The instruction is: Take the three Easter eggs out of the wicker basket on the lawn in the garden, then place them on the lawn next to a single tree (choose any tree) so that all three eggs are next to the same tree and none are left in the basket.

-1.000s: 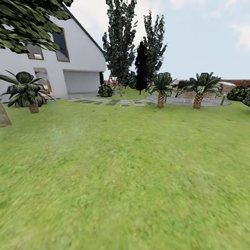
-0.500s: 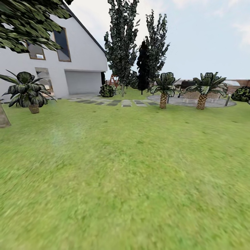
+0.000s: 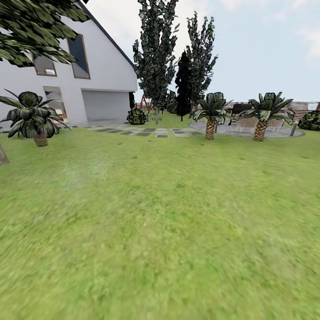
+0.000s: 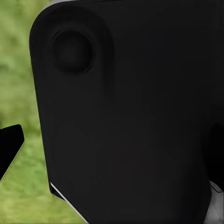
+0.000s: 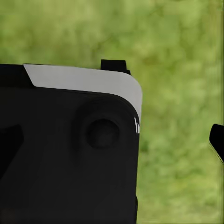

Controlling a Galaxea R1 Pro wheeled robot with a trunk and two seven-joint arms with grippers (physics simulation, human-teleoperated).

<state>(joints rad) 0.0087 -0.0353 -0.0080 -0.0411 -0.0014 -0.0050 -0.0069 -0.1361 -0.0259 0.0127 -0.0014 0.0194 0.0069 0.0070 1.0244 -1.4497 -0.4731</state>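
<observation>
Open green grass lawn (image 3: 169,231) ahead, white gabled house (image 3: 66,84) far left, no basket or eggs in sight, finger spread impossible to tell behind dark housing, so I risk rolling right past them.

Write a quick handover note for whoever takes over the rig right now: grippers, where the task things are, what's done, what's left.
Grippers: cannot tell from the wrist views; a dark robot body part blocks the left, another the right.
Scene: the robot is on the lawn, facing the white house, two small palms and tall dark trees. A trunk base sits at the head view's left edge.
Done: nothing confirmable.
Left: find the basket, take out the eggs, set all three by one tree.
</observation>
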